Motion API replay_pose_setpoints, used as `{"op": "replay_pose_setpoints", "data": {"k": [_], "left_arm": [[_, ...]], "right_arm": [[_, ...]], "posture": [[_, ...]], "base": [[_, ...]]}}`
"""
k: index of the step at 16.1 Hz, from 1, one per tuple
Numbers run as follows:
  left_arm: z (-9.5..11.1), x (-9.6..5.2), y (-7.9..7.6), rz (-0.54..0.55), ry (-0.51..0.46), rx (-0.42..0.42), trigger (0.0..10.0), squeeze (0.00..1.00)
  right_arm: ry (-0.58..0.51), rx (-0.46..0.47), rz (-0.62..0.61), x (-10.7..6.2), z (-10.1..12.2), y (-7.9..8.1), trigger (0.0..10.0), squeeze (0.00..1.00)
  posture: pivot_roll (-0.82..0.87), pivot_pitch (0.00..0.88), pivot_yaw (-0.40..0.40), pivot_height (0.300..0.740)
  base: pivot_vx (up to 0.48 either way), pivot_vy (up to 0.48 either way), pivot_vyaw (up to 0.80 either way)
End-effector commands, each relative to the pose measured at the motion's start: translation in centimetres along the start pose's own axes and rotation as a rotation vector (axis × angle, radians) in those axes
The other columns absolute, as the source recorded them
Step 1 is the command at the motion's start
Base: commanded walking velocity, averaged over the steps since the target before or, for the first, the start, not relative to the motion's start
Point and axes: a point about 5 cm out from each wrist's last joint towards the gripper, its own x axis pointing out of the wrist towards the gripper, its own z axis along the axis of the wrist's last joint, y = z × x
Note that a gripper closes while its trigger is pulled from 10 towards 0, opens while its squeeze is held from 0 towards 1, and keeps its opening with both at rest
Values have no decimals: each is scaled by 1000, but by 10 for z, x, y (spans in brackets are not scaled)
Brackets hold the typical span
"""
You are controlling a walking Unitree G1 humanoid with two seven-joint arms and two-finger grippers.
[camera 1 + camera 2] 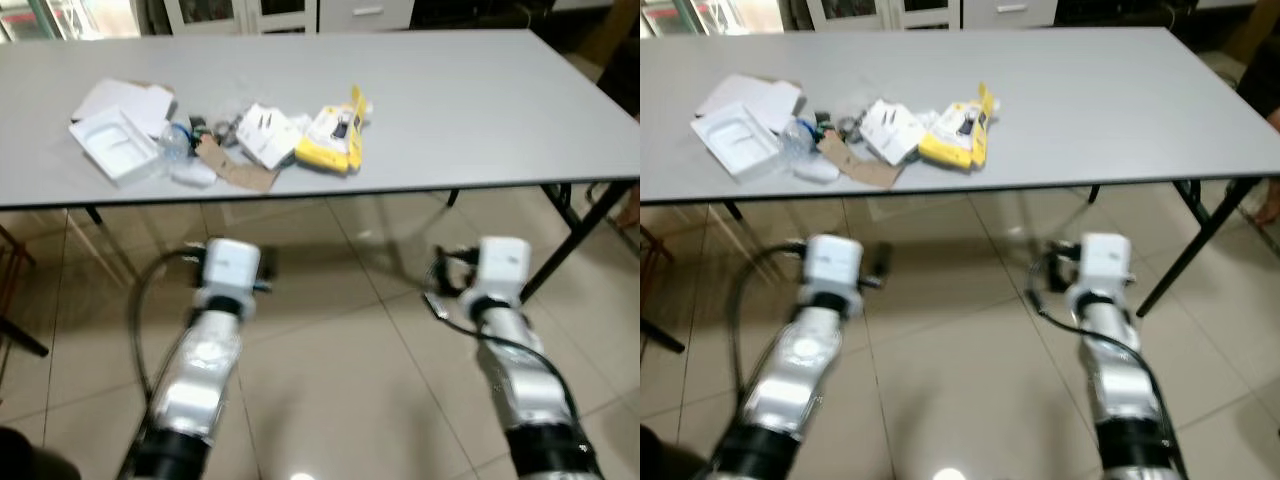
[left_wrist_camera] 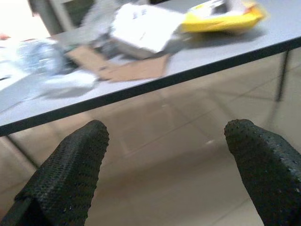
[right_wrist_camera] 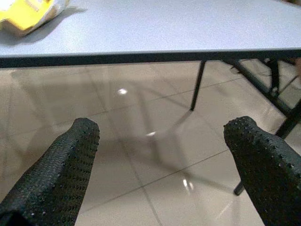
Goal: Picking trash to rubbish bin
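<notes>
A heap of trash lies on the left part of the grey table (image 1: 480,110): a yellow packet (image 1: 335,138), a white box (image 1: 268,134), a brown cardboard scrap (image 1: 238,168), a crushed clear bottle (image 1: 176,140) and a white tray (image 1: 112,144). Both arms are held low in front of the table's near edge, about level with the tabletop. My left gripper (image 2: 164,165) is open with nothing between its fingers, facing the cardboard scrap (image 2: 136,69) and yellow packet (image 2: 225,16). My right gripper (image 3: 162,165) is open and empty too, pointing under the table.
White folded cardboard (image 1: 130,100) lies behind the tray. Black table legs (image 1: 565,235) stand at the right on the beige tiled floor (image 1: 340,330). White cabinets (image 1: 290,12) stand behind the table. A dark chair leg (image 1: 15,335) shows at the far left.
</notes>
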Motion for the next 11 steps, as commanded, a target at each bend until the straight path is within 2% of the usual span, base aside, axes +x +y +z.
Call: {"op": "replay_pose_setpoints", "data": {"k": [1,2,11], "left_arm": [[-2,-1,8,4,3,-6,10000,0],[-1,-2,7,-16,-4,-28,10000,0],[-4,-1,17,15,16,-38,10000,0]], "right_arm": [[1,3,14,-1,-1,5,10000,0],[1,2,17,-1,-1,5,10000,0],[3,0,28,0,-2,6,10000,0]], "posture": [[-18,182,-8,740],[-18,182,-8,740],[-17,181,-6,740]], "base": [[0,0,0],[0,0,0],[0,0,0]]}}
